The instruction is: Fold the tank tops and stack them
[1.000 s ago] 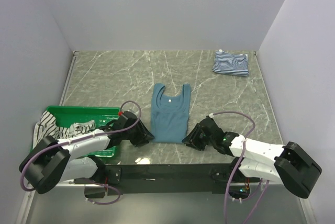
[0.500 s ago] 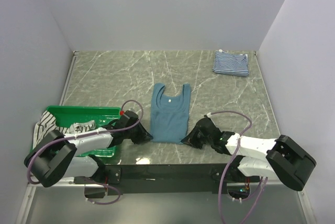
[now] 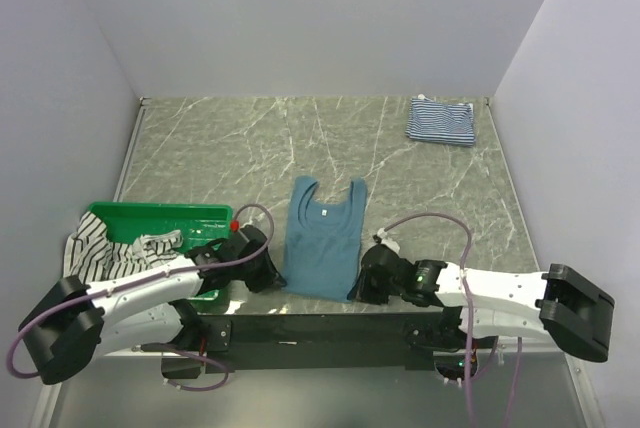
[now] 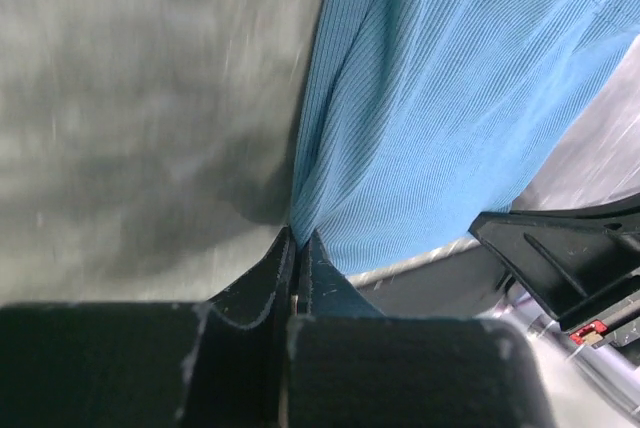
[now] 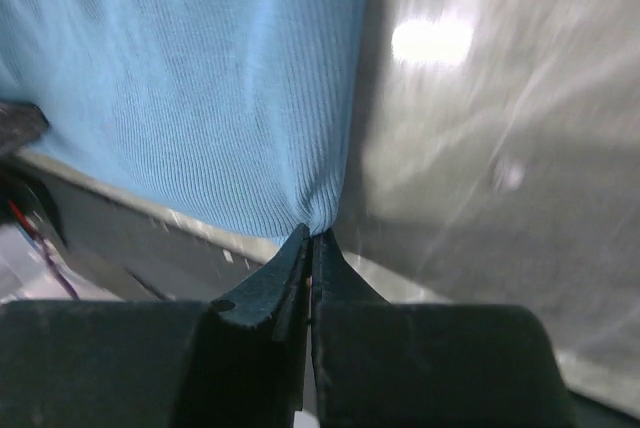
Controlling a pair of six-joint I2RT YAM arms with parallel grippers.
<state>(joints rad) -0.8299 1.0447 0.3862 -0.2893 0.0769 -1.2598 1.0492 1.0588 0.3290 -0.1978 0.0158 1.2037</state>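
Note:
A plain teal-blue tank top (image 3: 322, 238) lies flat in the middle of the table, neck away from the arms. My left gripper (image 3: 277, 276) is shut on its near left hem corner, the ribbed cloth (image 4: 400, 138) pinched between the fingertips (image 4: 298, 240). At the near right hem corner my right gripper (image 3: 360, 286) is shut on the same teal cloth (image 5: 200, 98), its tips (image 5: 311, 235) meeting on the fabric edge. A folded navy-and-white striped tank top (image 3: 441, 120) rests at the far right. A black-and-white striped tank top (image 3: 95, 246) hangs over the basket's left end.
A green plastic basket (image 3: 150, 216) stands at the near left beside the left arm. Grey walls close the table on three sides. The black mounting bar (image 3: 320, 328) runs along the near edge between the arm bases.
Both grippers have closed on the teal tank top's near hem corners. The hem has been drawn slightly toward the near edge, and both arms have shifted nearer.

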